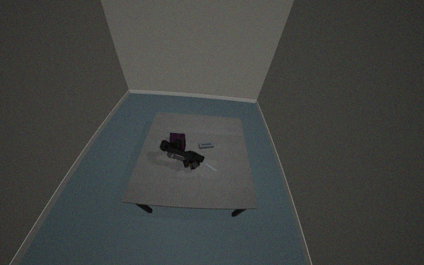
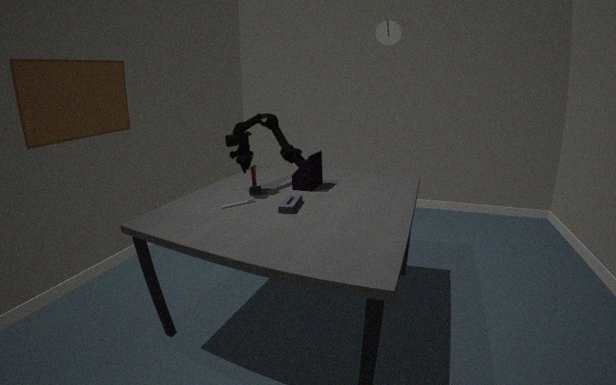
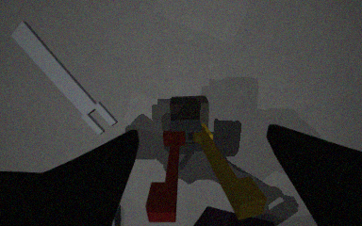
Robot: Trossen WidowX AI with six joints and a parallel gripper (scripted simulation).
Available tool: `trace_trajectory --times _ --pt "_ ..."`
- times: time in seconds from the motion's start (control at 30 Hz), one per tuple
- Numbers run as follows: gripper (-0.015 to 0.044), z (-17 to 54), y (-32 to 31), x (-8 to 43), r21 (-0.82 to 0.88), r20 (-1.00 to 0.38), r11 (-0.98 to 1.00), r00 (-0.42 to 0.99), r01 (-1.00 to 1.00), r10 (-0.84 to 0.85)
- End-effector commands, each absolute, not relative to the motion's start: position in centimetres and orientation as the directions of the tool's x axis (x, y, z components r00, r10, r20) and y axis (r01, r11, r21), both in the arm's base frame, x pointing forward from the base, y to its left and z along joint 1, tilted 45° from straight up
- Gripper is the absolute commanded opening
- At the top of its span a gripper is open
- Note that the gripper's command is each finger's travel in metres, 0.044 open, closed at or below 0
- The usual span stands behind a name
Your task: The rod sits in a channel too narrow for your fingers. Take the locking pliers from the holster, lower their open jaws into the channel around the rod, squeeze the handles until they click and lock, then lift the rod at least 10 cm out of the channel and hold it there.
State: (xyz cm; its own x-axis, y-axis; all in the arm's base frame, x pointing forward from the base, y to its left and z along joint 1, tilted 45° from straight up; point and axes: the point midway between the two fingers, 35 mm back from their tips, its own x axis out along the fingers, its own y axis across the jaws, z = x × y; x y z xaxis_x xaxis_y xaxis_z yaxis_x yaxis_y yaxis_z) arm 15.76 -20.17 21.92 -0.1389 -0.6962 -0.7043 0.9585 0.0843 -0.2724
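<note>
you have one pale table (image 1: 187, 193) (image 2: 272, 236) on a blue floor (image 1: 200, 234) (image 2: 508, 318), with one clock (image 2: 388, 33) and one corkboard (image 2: 72, 102) on grey walls. your one gripper (image 2: 245, 168) (image 3: 203, 133) stands wide open.

matt grey tabletop (image 1: 218, 187) (image 2: 318, 236) (image 3: 292, 38), smooth metallic-looking wrench (image 1: 210, 166) (image 2: 237, 204) (image 3: 57, 68)
</note>
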Motion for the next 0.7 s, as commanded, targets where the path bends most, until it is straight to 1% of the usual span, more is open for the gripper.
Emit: trace_trajectory --times 0.0,0.37,0.67 --pt "0.0440 21.7 -20.0 15.6 -0.269 -0.700 0.076 -0.140 0.960 -0.700" --pt "0.0440 19.0 -17.2 14.7 -0.271 -0.702 0.077 -0.142 0.960 -0.698" --pt "0.0440 18.6 -17.6 14.6 -0.270 -0.702 0.077 -0.142 0.960 -0.698"
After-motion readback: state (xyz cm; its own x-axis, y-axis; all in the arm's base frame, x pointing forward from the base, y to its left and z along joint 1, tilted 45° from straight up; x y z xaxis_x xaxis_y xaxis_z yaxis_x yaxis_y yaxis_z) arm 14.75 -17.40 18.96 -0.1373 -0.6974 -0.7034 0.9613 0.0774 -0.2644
